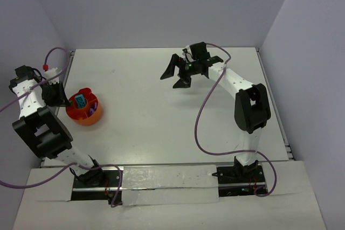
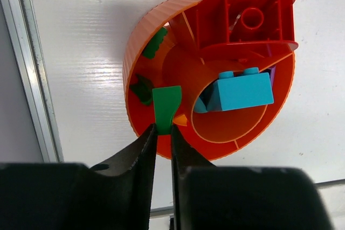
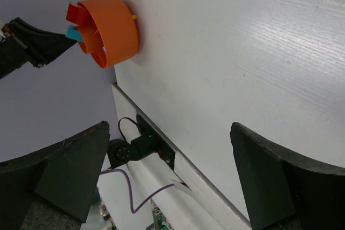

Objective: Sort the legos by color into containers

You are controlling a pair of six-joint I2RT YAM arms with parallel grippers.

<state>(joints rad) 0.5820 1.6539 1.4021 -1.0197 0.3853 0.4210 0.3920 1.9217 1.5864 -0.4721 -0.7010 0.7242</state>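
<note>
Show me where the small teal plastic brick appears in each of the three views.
Top external: small teal plastic brick far left, inside the round orange plastic bowl.
Left wrist: right of centre, in the bowl's inner ring.
Right wrist: a sliver at upper left, by the bowl's rim.
Shared landmark: the orange bowl.

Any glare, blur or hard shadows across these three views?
Top external: even light, soft shadows only, nothing blown out. Left wrist: streaky glare on the table; left gripper near-black and soft-edged, orange bowl and green brick sharp. Right wrist: sheen on the table, right gripper dark, detail lost.
</note>
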